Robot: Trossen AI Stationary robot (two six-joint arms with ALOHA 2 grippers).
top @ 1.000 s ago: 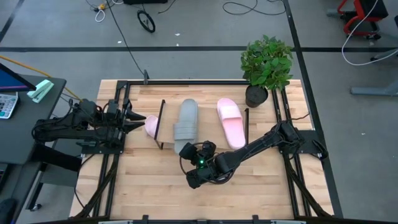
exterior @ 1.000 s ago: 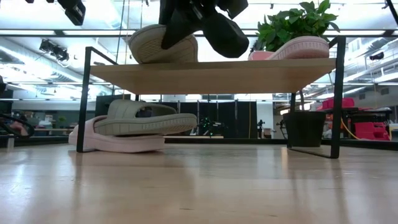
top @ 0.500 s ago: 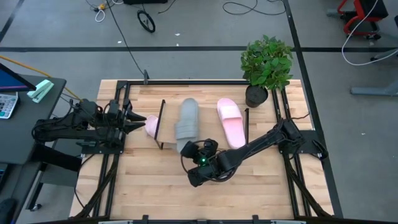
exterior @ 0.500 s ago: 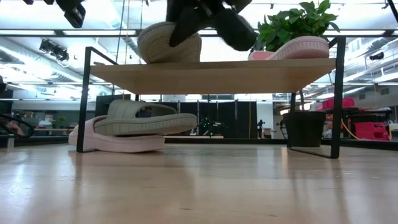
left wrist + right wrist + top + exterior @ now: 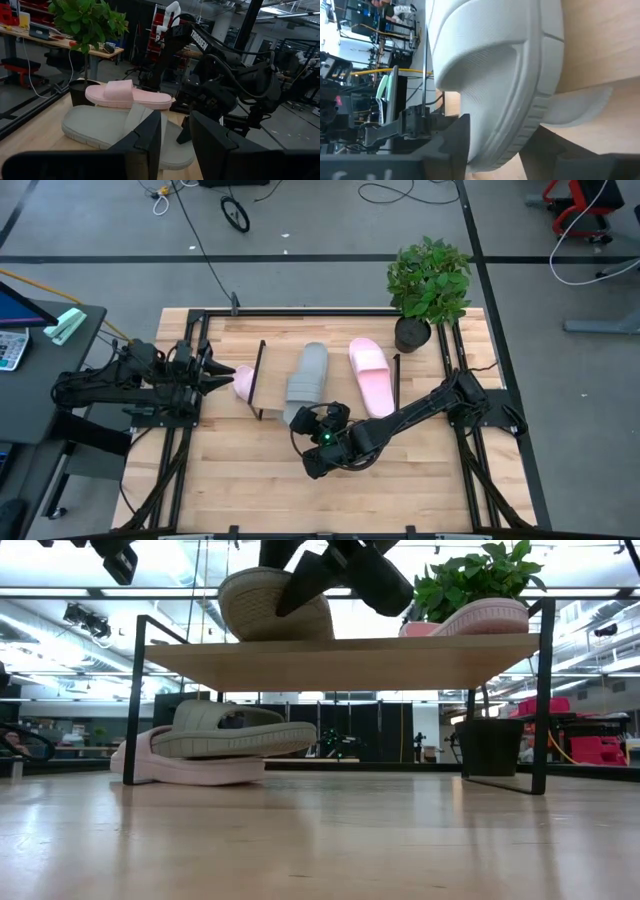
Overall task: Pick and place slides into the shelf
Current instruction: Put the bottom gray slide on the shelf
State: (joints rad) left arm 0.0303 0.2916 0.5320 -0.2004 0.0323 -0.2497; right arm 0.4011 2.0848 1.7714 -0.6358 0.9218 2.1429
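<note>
A wooden table (image 5: 230, 480) with bare board toward six o'clock stands in a workshop with grey floor. At its centre sits the shelf (image 5: 325, 380). On it a grey slide (image 5: 306, 383) lies tilted, a pink slide (image 5: 371, 376) at its three o'clock. The right tool (image 5: 322, 418) opens at the grey slide's near end. The left tool (image 5: 213, 370) waits at nine o'clock, fingers slightly parted, beside another pink slide (image 5: 243, 383).

floor (image 5: 300, 220): grey, taped; cables (image 5: 205, 250); potted plant (image 5: 428, 280); desk (image 5: 40, 370)
</note>
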